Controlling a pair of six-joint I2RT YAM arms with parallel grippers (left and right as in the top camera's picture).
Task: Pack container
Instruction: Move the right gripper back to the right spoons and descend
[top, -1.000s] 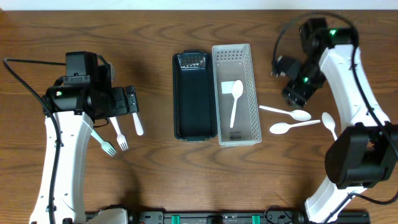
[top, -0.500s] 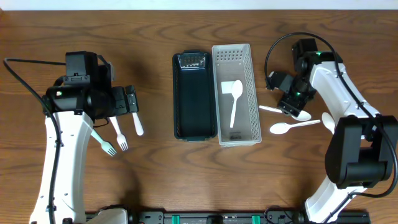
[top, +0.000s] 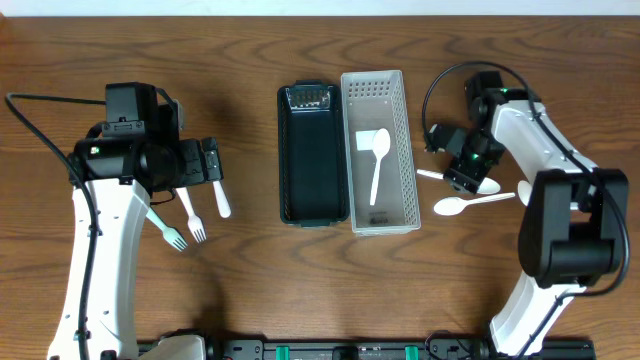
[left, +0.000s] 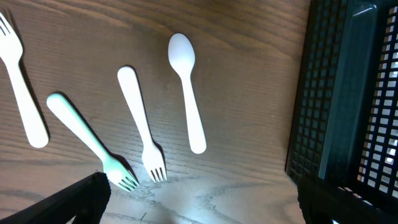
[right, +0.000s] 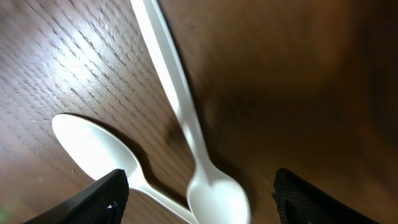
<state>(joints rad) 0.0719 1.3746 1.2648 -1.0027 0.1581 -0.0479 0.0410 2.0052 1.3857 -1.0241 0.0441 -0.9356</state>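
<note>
As left fingers and right fingers gape, spoon lies handle toward basket.

Dark brown wooden desk with wavy, knotted grain, filling nearly all of the overhead view. Along the top edge, a thin pale strip beyond the desk; impossible to tell whether wall or floor. Along the bottom edge, a black rail with small green fittings. Lit evenly, with soft shadows lying on the wood. In both wrist views, bright glare patches on the same grain, darker brown away from them.
</note>
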